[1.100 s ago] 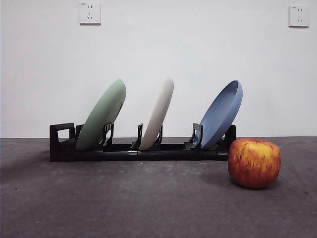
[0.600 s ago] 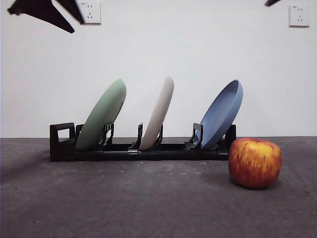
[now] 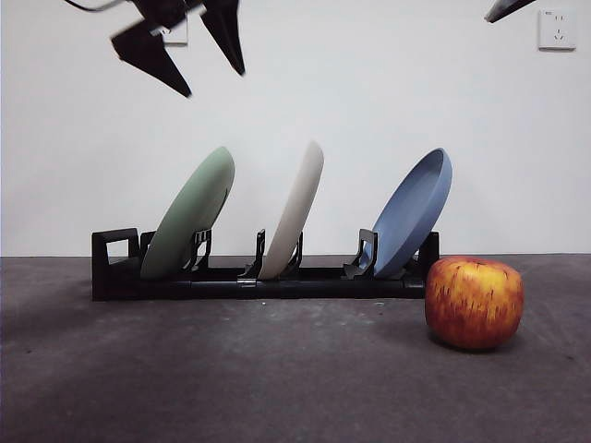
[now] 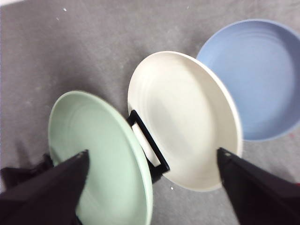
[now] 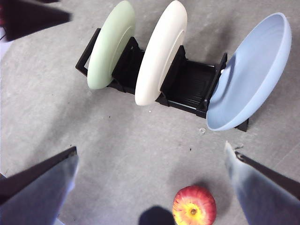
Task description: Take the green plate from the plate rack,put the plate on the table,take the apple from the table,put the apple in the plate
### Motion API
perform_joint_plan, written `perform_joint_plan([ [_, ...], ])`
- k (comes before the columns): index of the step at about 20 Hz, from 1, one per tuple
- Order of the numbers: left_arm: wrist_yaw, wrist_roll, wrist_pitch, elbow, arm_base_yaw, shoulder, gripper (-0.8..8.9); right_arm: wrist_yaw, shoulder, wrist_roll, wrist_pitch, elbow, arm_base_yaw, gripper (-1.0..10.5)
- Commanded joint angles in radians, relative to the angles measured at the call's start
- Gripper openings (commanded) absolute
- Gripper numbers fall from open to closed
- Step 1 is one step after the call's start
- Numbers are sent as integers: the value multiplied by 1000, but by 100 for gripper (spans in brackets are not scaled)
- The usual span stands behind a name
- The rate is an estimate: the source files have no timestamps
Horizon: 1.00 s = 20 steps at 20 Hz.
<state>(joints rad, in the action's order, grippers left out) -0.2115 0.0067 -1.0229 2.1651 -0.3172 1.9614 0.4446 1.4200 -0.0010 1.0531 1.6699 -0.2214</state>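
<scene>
Front view: the left gripper (image 3: 189, 65) hangs high above the plate rack (image 3: 115, 277), its two black jaws spread apart and holding nothing. Well below it the green plate (image 3: 189, 224) leans in the end slot, with the cream plate (image 3: 295, 210) and the blue plate (image 3: 414, 212) leaning in the slots further along. The apple (image 3: 475, 302) sits on the table (image 3: 277, 378) just off the rack's far end, well away from this gripper. A black tip of the right gripper (image 3: 506, 8) shows at the top corner.

Left wrist view: the left gripper (image 4: 152, 161) looks down with jaws wide; one jaw sits over the green plate's (image 4: 96, 150) face, the other past the cream plate's (image 4: 183, 117) rim.

Right wrist view: the right gripper (image 5: 151, 154) waits with jaws wide open and empty, the apple (image 5: 194, 206) between and just below them, the rack (image 5: 190, 84) beyond.

The risk ahead, as judged: with the span covering two plates, a straight descent could close on the cream rim or knock it, tipping its neighbours.
</scene>
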Motion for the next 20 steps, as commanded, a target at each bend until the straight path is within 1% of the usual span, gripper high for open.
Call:
perform_joint_plan([
  [1,3,-7,-31,47,-4,72,401,0,4,8,-6,4,-2,565],
  [3,15,-7,-50,51,-3,105,400,0,4,8,-6,4,-2,565],
  [5,70,-7,-69,51,-3,129,401,0,4,8,-6,4,-2,565],
  [6,82,-6,-77,51,-3,136,401,0,4,8,-6,4,-2,565],
  [20,77,-7,-75,51,-5,165,400,-8,4,8,-6,4,-2,563],
])
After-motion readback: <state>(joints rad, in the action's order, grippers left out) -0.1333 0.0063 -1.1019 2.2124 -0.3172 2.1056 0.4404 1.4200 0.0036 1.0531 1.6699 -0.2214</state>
